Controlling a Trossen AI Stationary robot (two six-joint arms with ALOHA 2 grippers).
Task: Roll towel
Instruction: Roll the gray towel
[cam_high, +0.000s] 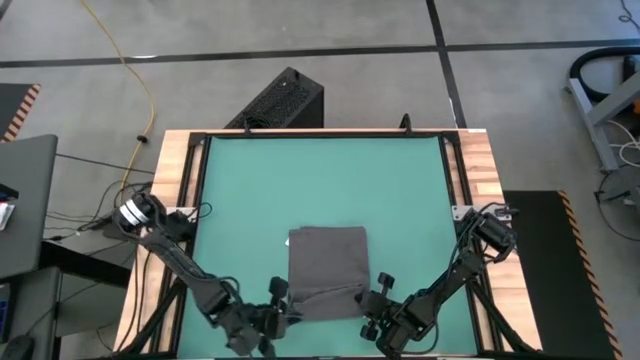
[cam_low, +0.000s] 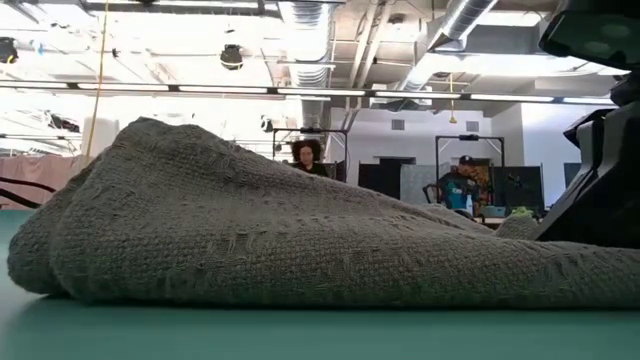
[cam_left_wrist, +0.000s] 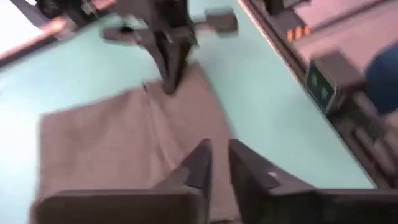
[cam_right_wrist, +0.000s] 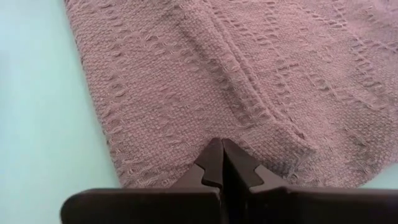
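Grey towel (cam_high: 327, 271) | right tool (cam_right_wrist: 220, 163) pinched closed on its edge | left tool (cam_left_wrist: 214, 163) slightly parted, over towel

Two dark six-joint arms, matte black links, boxy joints. Left arm (cam_high: 170, 255): pale silver-white round cap at shoulder end, thin black cable looping beside it. Right arm (cam_high: 455, 275): black housing at shoulder, small light marks on top. Left gripper (cam_left_wrist: 214, 165): dark angular fingers, wedge tips, small pale spot behind jaws. Right gripper (cam_right_wrist: 221, 158): black faceted fingers, flat crossbar behind jaws.
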